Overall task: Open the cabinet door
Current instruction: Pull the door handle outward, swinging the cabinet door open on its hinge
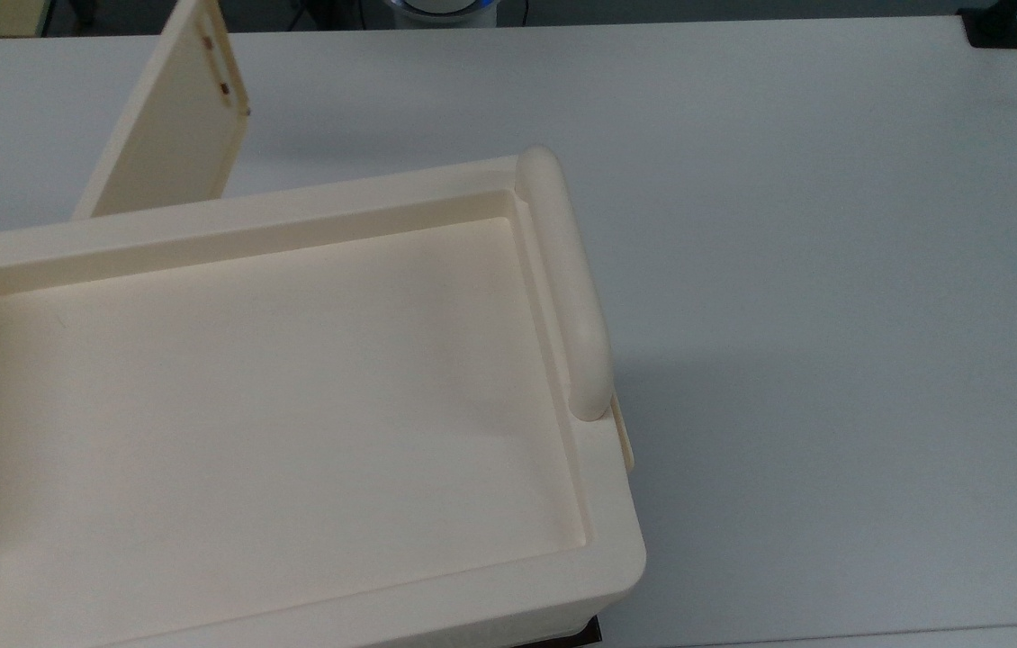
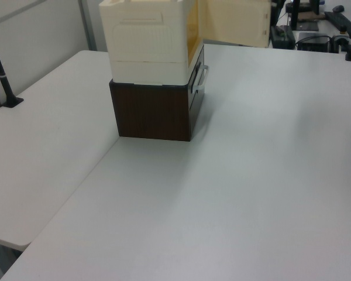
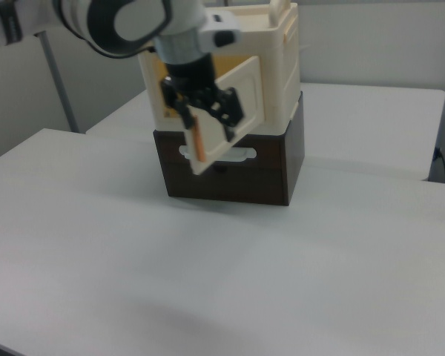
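You had the cabinet door (image 1: 174,117) swung well out from the cream cabinet (image 2: 145,41), which stood on a dark brown base (image 2: 154,111) on the white worktop (image 1: 832,270). In the top view the door stood on edge, hinged at the cabinet's back-left corner, its long axis running from that corner up and to the top view's right, free edge pointing away from the cabinet toward the far side of the worktop. In the left view it reached out to the left view's right from the cabinet's front, leaving the yellow-lit opening (image 2: 192,29) uncovered. In the right view the gripper (image 3: 205,126) hung in front of the door, at its free edge on the right view's left; the jaws stood apart, one dark finger (image 3: 232,111) lying over the door's face and an orange-edged strip between them. You could not tell from these views whether the fingers touched the door. The rounded bar handle (image 1: 567,288) lay along the recessed top's (image 1: 274,405) right side in the top view.
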`<move>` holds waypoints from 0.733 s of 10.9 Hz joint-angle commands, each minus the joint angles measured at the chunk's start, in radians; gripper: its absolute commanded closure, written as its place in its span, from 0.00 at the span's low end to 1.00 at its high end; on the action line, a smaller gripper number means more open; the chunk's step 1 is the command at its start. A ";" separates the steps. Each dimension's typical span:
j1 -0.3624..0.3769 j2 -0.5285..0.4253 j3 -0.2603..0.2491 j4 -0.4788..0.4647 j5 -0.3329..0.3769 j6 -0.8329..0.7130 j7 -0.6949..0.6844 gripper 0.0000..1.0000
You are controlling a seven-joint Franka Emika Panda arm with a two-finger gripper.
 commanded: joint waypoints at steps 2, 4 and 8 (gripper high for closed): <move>-0.073 0.002 -0.063 0.009 0.004 0.042 -0.077 0.00; -0.073 -0.017 -0.095 0.045 0.000 -0.018 -0.076 0.00; 0.069 -0.093 -0.086 0.057 -0.001 -0.185 0.060 0.00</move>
